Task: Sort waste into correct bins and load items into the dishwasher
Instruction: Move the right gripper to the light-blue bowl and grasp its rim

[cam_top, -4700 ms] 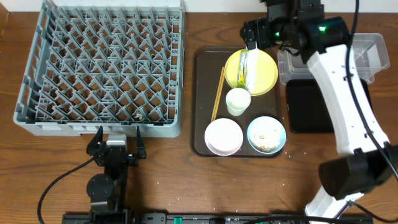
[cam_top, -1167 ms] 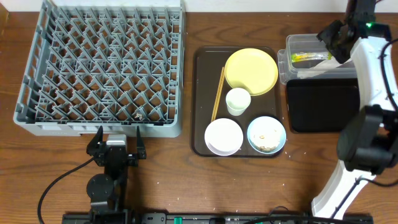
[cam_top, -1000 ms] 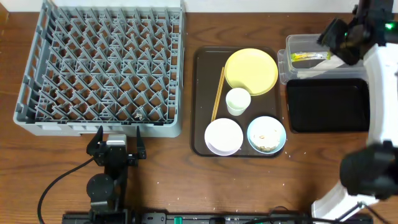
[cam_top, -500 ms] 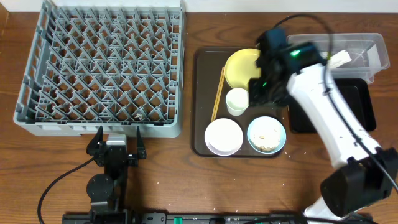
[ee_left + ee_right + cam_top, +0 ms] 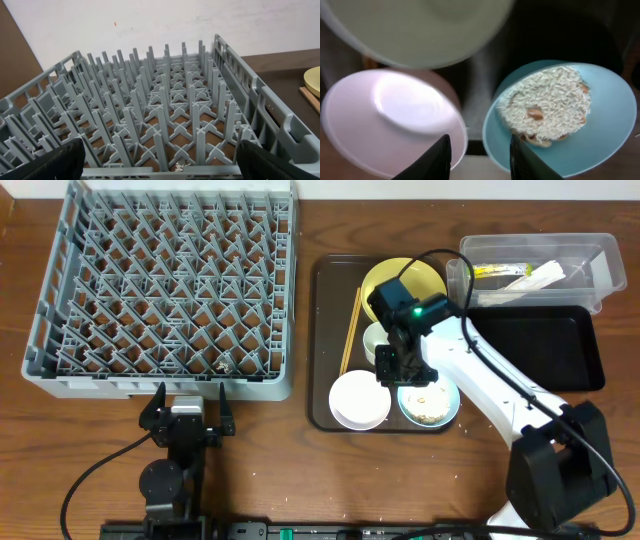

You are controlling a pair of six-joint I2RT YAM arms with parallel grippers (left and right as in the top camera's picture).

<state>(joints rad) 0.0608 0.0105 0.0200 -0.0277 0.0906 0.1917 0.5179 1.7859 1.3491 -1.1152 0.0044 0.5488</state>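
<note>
- The green-and-yellow wrapper point(image 5: 490, 272) and paper strip point(image 5: 545, 275) are lying in the clear tub point(image 5: 610, 250), well away from the right hand point(image 5: 480, 157) — that much is sorted.
- The rice point(image 5: 545, 102) is sitting in the blue bowl point(image 5: 615, 130) just beside that hand, whose fingers are hanging apart, clamping nothing.
- The yellow plate point(image 5: 430, 275), white bowl point(image 5: 358, 400) and chopsticks point(image 5: 351, 330) are waiting nearby. No dishes are standing in the rack point(image 5: 160, 280) ahead of the wide-spread left hand point(image 5: 160, 165).
- The arm point(image 5: 480, 375) is hiding most of the cup point(image 5: 372, 338) — its rim is blurring in the wrist view.

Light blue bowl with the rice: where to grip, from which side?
Pinch the rim of the light blue bowl, coming straight down, one finger inside, one outside. Pick the stretch where bare blue wall shows beside the rice; the side facing the white bowl looks tight. Keep it level, as the rice is loose.
</note>
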